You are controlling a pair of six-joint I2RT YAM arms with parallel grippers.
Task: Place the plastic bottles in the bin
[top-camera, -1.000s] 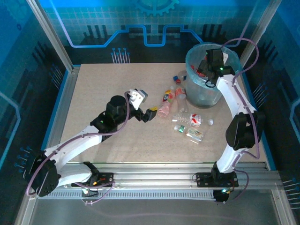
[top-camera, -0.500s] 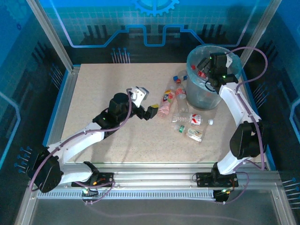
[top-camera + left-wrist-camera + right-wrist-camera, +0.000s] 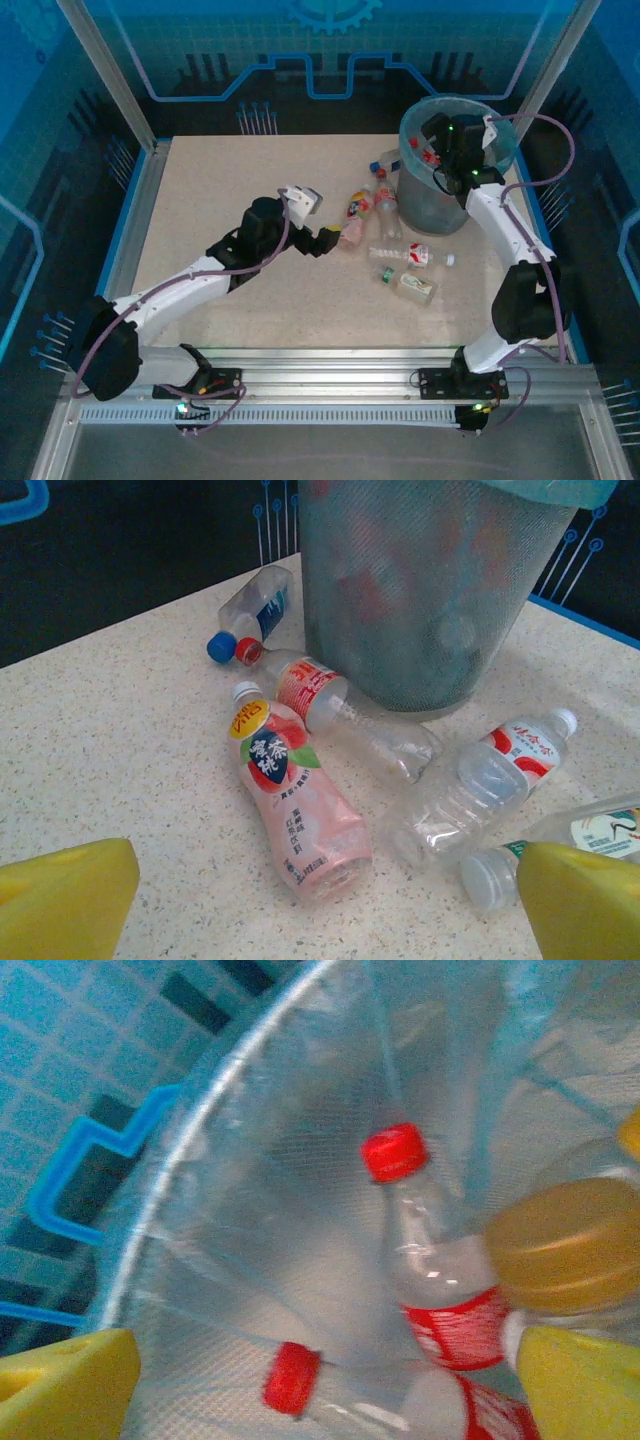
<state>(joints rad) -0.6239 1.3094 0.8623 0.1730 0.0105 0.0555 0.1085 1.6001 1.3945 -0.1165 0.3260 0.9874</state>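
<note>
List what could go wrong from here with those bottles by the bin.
1. The open left gripper faces the pink bottle, which lies close beside a red-labelled bottle; closing could catch or roll both.
2. The open right gripper hangs over the mouth of the bin, near its bag liner; pulling out might snag it.

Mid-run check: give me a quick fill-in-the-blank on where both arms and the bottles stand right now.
1. The right pincer hangs, jaws open, over the ____.
2. The left pincer has its jaws ____.
3. The nearest bottle ahead of it on the table is coloured ____.
4. The clear bottle with the dark blue label has a ____ cap.

Missing words: bin; open; pink; blue.
</note>
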